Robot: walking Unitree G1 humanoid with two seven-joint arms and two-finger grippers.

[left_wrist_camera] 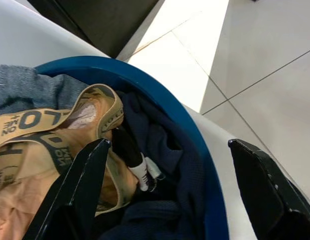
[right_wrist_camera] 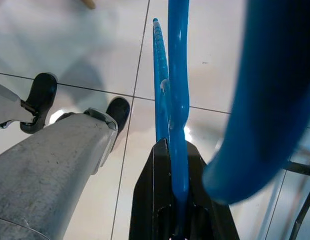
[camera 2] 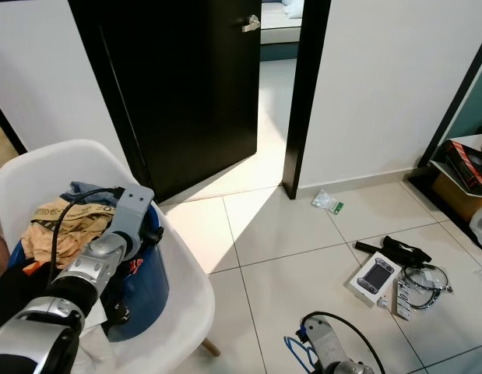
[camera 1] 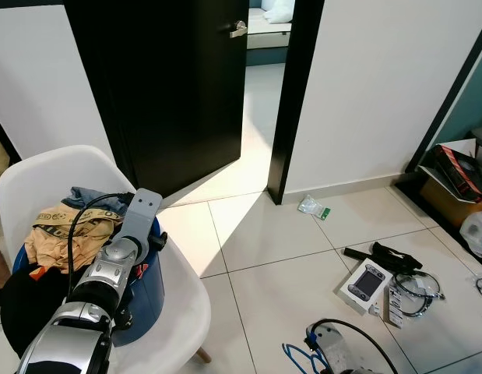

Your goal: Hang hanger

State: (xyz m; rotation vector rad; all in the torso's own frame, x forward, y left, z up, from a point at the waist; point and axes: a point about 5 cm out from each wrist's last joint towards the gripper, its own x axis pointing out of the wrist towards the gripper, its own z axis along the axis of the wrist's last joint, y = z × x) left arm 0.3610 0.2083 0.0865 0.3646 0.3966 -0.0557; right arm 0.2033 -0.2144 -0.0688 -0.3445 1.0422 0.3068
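At the left of the head view, my left tool is over the blue basket that sits on the white chair. In my left wrist view its 2 black fingers are spread wide, with nothing between them. Below them lie a tan garment with printed lettering, a grey piece at the upper left of that frame and dark navy cloth against the basket's rim. I judge this arm is about to pick a garment, or is only hovering; I cannot tell which.

Further right, at the bottom middle of the head view, a loop of the blue hanger shows beside my right arm. In the right wrist view my right tool is clamped on it: a thin bright-blue plastic bar runs straight up from between the fingers, with a second ribbed strip beside it and a thick blurred blue curve at the right of that frame. It looks smooth and slim, so it could twist in my grip.

So the hanger is in hand and the hanging is not yet done. I see no rail or hook in these frames; the next move calls for finding one, perhaps past the black door in the upper middle, while stepping clear of the boxed gadget and cables on the floor at the lower right.
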